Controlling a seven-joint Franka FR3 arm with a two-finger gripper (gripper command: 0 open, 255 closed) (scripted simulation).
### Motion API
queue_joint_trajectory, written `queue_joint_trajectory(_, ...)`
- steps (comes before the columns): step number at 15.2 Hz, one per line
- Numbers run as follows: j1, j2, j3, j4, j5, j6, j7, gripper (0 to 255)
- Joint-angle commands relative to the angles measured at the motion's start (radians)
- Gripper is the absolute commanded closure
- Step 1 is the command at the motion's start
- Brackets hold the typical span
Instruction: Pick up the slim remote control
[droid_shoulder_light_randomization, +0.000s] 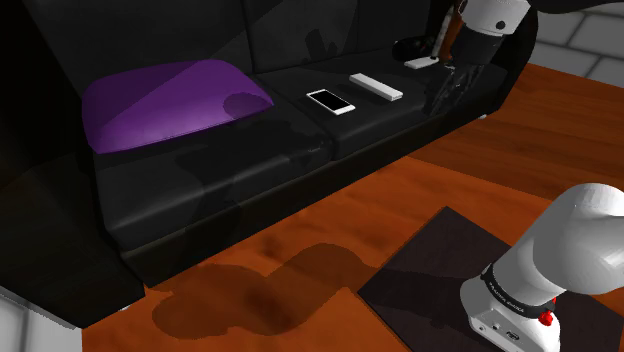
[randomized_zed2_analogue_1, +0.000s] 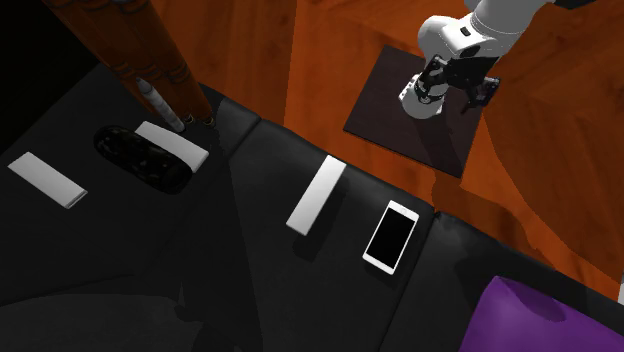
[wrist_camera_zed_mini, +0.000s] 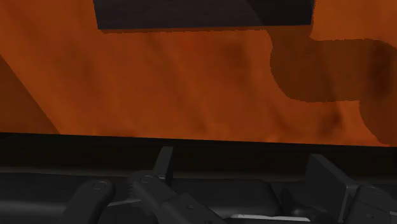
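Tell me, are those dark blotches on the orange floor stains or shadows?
Shadows, probably: in the shoulder view the blotch on the floor has soft, arm-like outlines, and the black sofa looks dim; in the wrist view a similar soft-edged patch darkens the floor.

Shoulder cam by the stand (droid_shoulder_light_randomization: 432, 268) looks down at the sofa (droid_shoulder_light_randomization: 250, 170); second cam's high behind it, facing back, same seat (droid_shoulder_light_randomization: 400, 118). Wrist cam's close, facing floor (wrist_camera_zed_mini: 191, 83).
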Motion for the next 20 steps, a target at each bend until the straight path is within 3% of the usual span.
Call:
queue_joint_trajectory(1, 0.0, 0.0, 0.0, 0.0, 0.0, 0.0, 0.0, 0)
queue_joint_trajectory(11, -0.02, 0.405, -0.103, 0.264, -0.037, 0.094, -0.113, 0)
queue_joint_trajectory(20, -0.04, 0.781, -0.177, 0.611, -0.005, 0.078, -0.22, 0)
